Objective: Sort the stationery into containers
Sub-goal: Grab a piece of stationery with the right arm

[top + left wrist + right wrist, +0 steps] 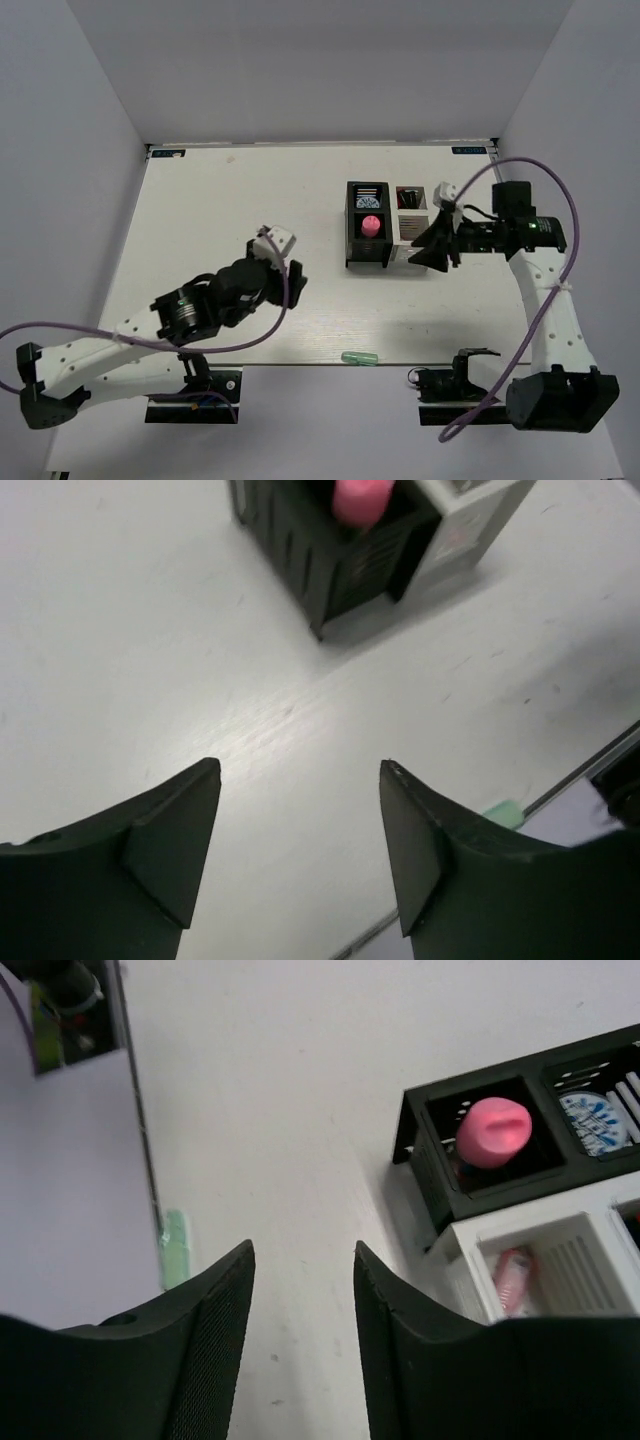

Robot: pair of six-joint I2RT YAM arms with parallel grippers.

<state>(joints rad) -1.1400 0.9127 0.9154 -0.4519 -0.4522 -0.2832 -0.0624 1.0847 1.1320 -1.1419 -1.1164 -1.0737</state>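
**Status of the sort**

1. Containers. The black bin (430, 1175) and the white bin (470, 1235) stand touching, side by side, toward the far right of the surface (220, 220).
2. Items already binned. A pink-capped marker (492, 1132) stands upright in the near compartment of the black bin. A pink translucent piece (513, 1275) lies inside the white bin. The far compartments of both bins hold something, but we cannot identify the contents from these views.
3. Item outstanding. One green piece (360, 357) lies flat at the near edge of the surface, between the two arm bases and well apart from both bins. We see no other loose stationery on the surface.

**Tool state**

- Left tool (300, 820): spread wide and holding nothing. It hovers over bare surface to the left of the bins. The green piece shows at the right edge of its wrist view, just beyond the right finger.
- Right tool (303, 1290): parted with a narrower gap and holding nothing. It sits just beside the white bin, pointing toward the bins.

**Assessment**

We judge the task nearly complete. The green piece has yet to be picked up and dropped into a bin. We judge either arm could reach it.
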